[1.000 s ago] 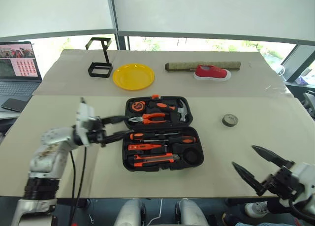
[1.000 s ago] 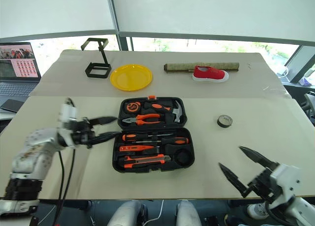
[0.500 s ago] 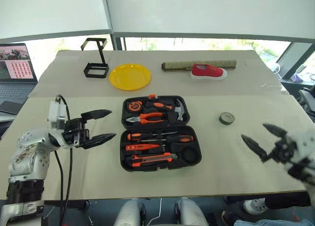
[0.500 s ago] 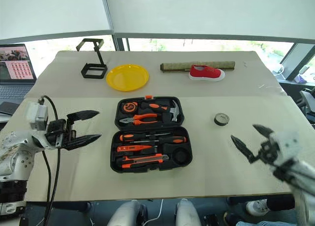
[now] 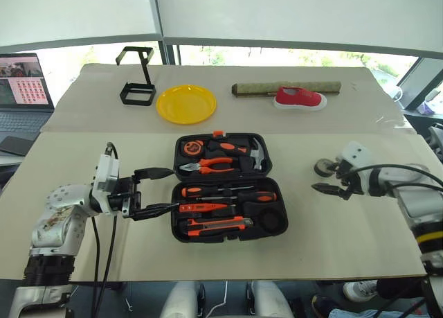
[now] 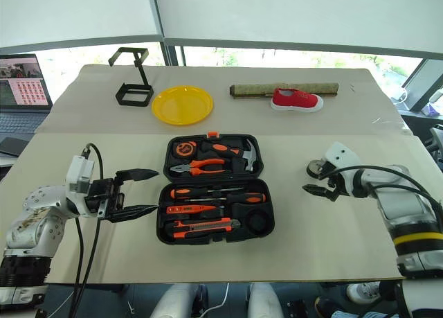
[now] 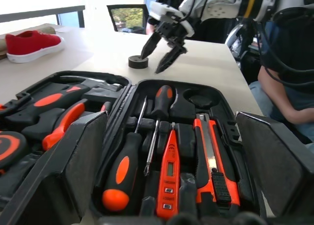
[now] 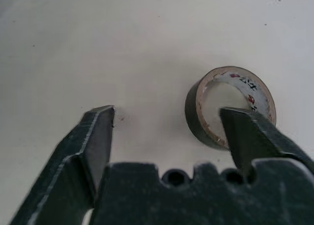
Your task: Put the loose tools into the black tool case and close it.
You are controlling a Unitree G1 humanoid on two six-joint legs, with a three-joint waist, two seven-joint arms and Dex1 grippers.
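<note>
Grey tape roll (image 8: 230, 107) lies flat on the beige table (image 5: 360, 235), well right of the black tool case (image 5: 228, 186), which sits open with both black-and-orange screwdrivers, the small orange one and the utility knife (image 5: 214, 225) already in their slots. One round pocket (image 5: 271, 219) at the case's near right corner looks free; probably the roll's seat.

Right gripper (image 8: 167, 132) hangs over the roll, jaws parted, nothing held: one finger sits above the roll's rim, the other over bare table beside it.

Left gripper (image 5: 158, 191) waits spread wide and empty, just left of the case.

Handling, judged: roll light, stiff ring, smooth sides, likely to skid on the cloth if nudged. Best hold is across the ring, or one finger through the hole pinching the wall.
</note>
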